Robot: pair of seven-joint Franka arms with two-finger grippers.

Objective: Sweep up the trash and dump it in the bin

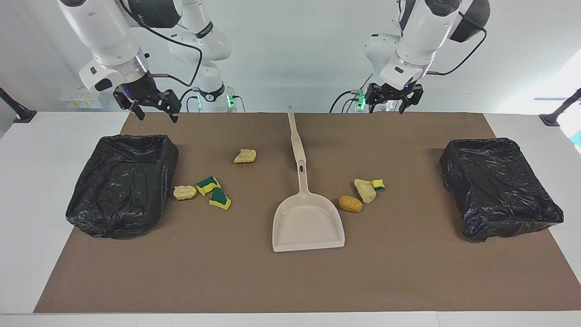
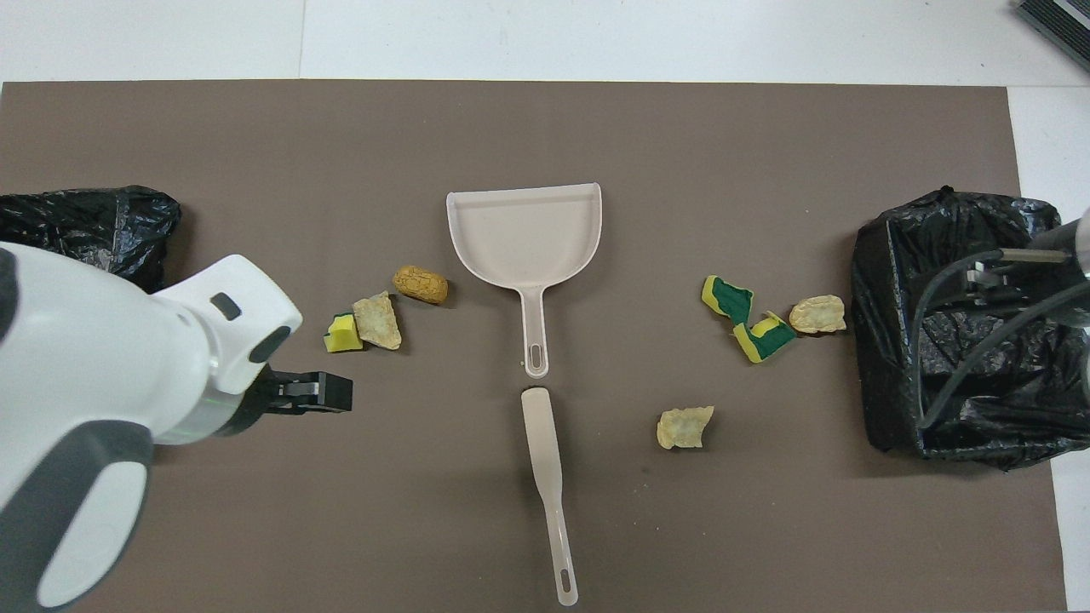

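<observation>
Nothing is swept yet: seven scraps [image 1: 219, 198] lie around the dustpan [image 1: 307, 222]; the bins [image 1: 122, 181] hold none. The left gripper [image 1: 393, 97] and right gripper [image 1: 146, 101] hang open and empty, the scraper [image 2: 545, 477] untouched.

A white table [image 1: 27, 190] bears a brown mat [image 1: 408, 272].

We find no legible text, label, brand, number or sign in either view. The dustpan [image 1: 307, 221], the flat scraper [image 1: 296, 136], the two black-lined bins [image 1: 122, 184] and the brown mat [image 1: 290, 277] carry no markings we can read. A pale box [image 1: 81, 98] at the wall near the right arm's end of the table shows small yellow patches, but we cannot make out any writing on it.
</observation>
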